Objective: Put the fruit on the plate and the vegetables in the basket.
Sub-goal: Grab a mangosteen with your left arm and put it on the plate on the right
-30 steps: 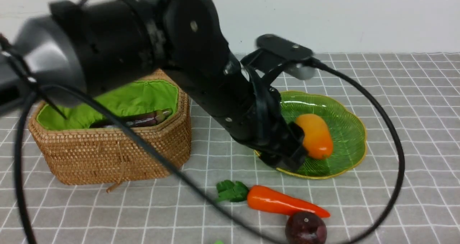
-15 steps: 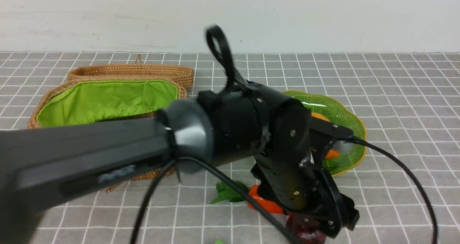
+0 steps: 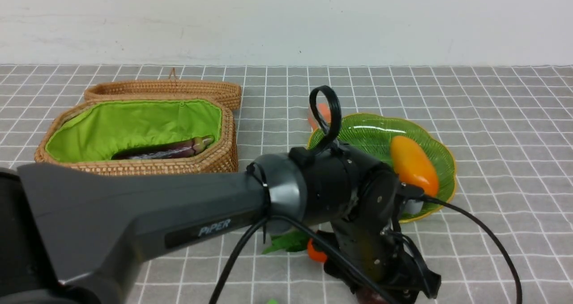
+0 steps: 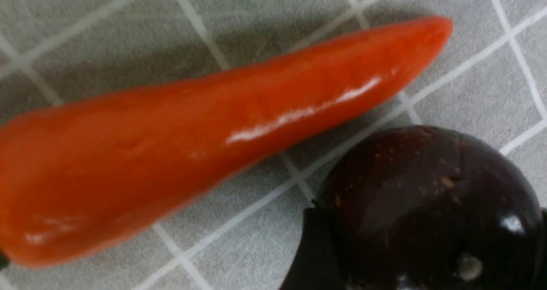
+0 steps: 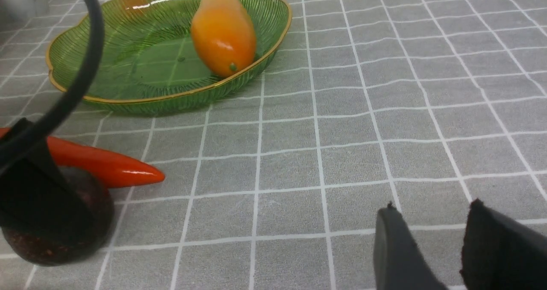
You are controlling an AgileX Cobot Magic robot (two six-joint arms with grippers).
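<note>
The dark maroon fruit [image 4: 427, 187] rests on the checked cloth next to the carrot's tip. My left gripper [image 4: 427, 260] is down over it, one finger against each side, shut on the fruit [image 5: 64, 243]. In the front view the left arm hides the gripper [image 3: 396, 290] and most of the carrot [image 3: 315, 252]. The orange carrot [image 5: 107, 166] lies in front of the green plate [image 5: 128, 68]. The mango-like fruit [image 3: 414, 165] lies in the plate [image 3: 371, 134]. The eggplant [image 3: 165, 149] is in the basket [image 3: 134, 169]. My right gripper [image 5: 432, 204] hovers open over bare cloth.
The basket's woven lid [image 3: 165, 89] lies open behind it. A small orange cube [image 3: 320, 113] sits just behind the plate. The left arm and its cable [image 3: 483, 232] cross the middle and front of the table. A green scrap [image 3: 271, 301] shows at the front edge.
The left arm swung from the plate, where it left the mango-like fruit, down to the front of the table. Its gripper now grips the maroon fruit. The right arm stayed put.
</note>
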